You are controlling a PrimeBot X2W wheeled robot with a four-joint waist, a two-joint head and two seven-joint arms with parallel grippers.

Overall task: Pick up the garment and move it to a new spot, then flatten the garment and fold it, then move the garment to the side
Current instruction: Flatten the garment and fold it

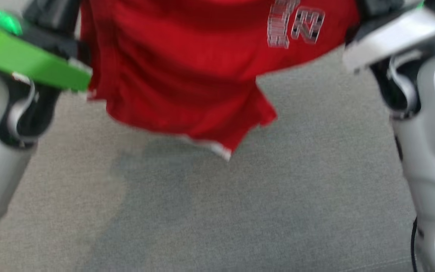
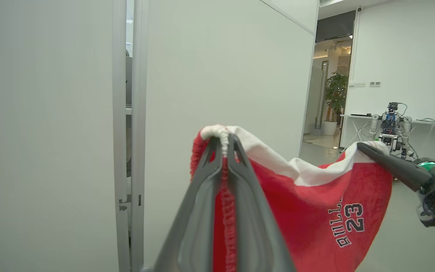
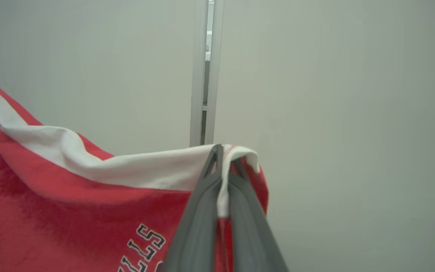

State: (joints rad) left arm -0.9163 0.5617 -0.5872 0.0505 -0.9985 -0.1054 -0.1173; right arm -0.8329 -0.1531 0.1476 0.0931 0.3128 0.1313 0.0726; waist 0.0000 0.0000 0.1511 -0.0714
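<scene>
As it hung, red garment (image 2: pixel 315 196) read "BULLS 23" in dark-outlined letters; white band (image 3: pixel 127 172) along edge, clamped by left gripper (image 2: pixel 223 139) and right gripper (image 3: pixel 224 153).

Grey fabric surface (image 1: pixel 240 211) below, pale wall panels (image 2: pixel 221 75) w/ narrow gap (image 2: pixel 128 113) btwn them, potted plant (image 2: pixel 336 90) by lit doorway (image 2: pixel 325 49), white table (image 2: pixel 361 116) at far wall.
</scene>
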